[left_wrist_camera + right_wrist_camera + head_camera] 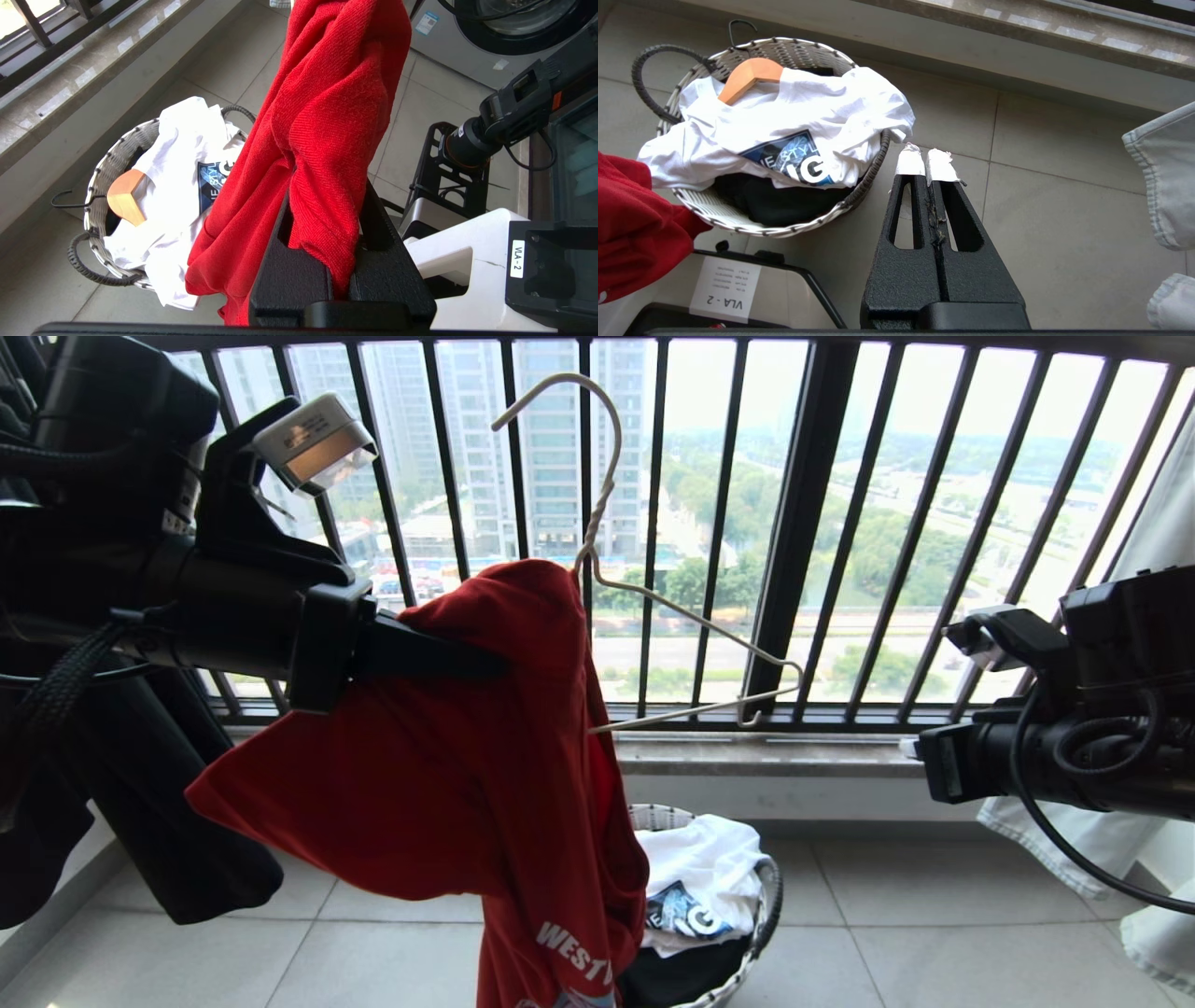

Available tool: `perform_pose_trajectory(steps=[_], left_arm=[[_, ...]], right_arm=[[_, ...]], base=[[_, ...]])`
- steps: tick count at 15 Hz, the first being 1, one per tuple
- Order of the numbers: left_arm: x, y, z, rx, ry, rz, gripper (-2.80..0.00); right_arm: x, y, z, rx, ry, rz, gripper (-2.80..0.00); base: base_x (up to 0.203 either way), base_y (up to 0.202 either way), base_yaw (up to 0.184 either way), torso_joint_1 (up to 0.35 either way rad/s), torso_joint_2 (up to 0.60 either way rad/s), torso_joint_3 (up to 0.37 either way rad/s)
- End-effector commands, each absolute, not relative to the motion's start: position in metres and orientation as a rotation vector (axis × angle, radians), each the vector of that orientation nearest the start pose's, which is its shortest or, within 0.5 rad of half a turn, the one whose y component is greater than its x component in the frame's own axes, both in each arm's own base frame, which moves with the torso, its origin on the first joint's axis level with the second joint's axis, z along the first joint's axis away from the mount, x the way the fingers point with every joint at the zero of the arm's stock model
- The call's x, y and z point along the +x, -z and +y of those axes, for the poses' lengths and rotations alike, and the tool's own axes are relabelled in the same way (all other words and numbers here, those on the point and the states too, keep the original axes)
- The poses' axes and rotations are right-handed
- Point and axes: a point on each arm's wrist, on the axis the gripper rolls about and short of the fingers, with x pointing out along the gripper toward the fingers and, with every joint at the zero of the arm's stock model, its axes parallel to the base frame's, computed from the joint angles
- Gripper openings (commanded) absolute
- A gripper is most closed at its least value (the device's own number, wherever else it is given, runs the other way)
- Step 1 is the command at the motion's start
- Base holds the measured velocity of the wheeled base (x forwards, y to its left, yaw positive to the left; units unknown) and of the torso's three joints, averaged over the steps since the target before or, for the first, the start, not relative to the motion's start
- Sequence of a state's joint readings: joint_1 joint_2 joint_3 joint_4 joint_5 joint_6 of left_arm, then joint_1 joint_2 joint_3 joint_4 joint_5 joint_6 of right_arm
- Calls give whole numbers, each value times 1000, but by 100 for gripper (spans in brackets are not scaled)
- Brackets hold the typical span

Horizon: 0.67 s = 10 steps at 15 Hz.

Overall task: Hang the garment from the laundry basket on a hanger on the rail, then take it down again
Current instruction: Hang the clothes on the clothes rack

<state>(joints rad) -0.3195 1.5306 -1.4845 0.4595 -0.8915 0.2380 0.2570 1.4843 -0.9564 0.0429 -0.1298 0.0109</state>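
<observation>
Head view: the garment [448, 756], soft, limp knit, hangs bunched over one shoulder of the hanger [644, 588], above and beside the laundry basket [747, 896]. Left gripper [322, 224] pinches a fold; I judge the collar a better hold. Right gripper [930, 161], pressed together and empty, idles beside the basket.

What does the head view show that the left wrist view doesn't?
Only the head view shows the white wire hanger, one side tucked in the red shirt, its hook free in front of the balcony bars.

Only the left wrist view shows a wooden hanger.

Both show the shirt, the laundry basket with a white T-shirt, and the right arm.
</observation>
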Motion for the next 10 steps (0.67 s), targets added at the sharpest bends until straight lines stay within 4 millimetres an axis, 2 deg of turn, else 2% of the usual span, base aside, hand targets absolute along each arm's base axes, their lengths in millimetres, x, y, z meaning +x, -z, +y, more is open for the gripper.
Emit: perform_pose_trajectory(steps=[1,8,10], left_arm=[[231,-321,-92,40,1226,378,-280],[233,-323,-82,32,1185,372,-280],[231,-325,-81,34,1185,365,-280]], right_arm=[[243,-217,61,-109,-121,574,-280],[252,-210,63,-112,-132,577,-280],[250,-210,69,-67,-208,586,-280]], base=[[0,0,0,0,0,0],[0,0,0,0,0,0],[0,0,0,0,0,0]])
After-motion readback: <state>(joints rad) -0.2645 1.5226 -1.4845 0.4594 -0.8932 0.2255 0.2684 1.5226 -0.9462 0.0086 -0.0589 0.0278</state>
